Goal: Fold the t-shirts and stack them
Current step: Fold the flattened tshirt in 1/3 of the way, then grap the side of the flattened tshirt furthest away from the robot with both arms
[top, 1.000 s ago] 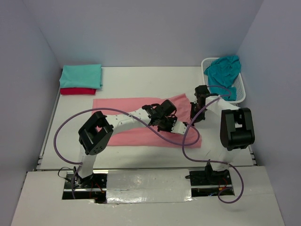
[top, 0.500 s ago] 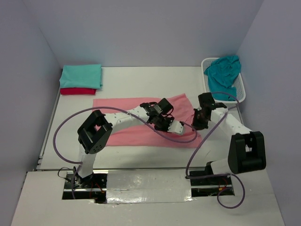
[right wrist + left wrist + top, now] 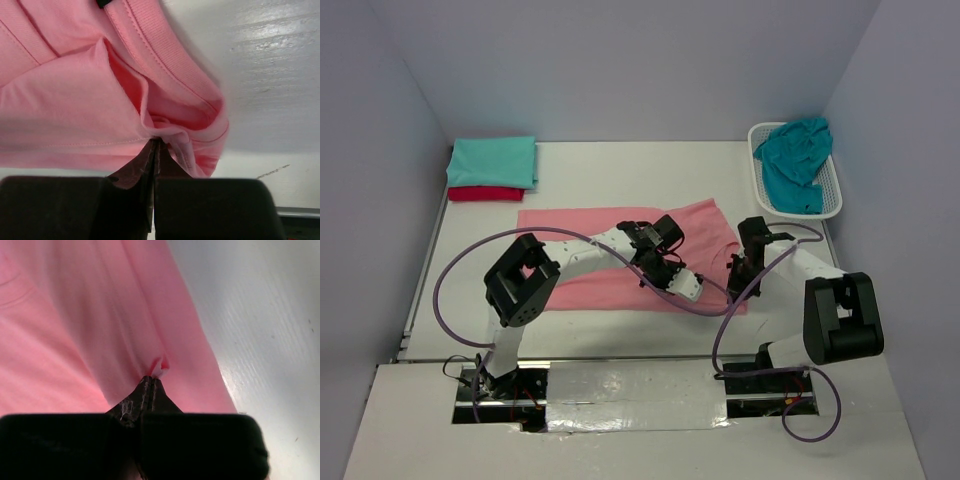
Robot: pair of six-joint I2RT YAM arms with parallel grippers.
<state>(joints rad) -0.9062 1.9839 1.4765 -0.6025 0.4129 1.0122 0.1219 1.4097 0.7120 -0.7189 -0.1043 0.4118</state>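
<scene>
The salmon pink t-shirt [image 3: 600, 250] lies spread across the middle of the table. My left gripper [image 3: 688, 288] is shut on a pinch of its cloth [image 3: 159, 365] near the front right edge. My right gripper [image 3: 735, 285] is shut on a bunched fold at its right end, by the collar band [image 3: 165, 127]. The light mint-teal shirt [image 3: 492, 160] lies folded on the crimson red shirt [image 3: 485, 194] at the back left. The darker teal-blue shirt [image 3: 794, 152] is heaped in the basket.
The white lattice basket [image 3: 832, 190] stands at the back right. Purple cables loop from both arms over the front of the table. Walls close in the left, back and right sides.
My right gripper has moved from the shirt's far right edge down toward the front right corner. My left gripper has moved slightly forward. The shirt's right end has barely shifted.
</scene>
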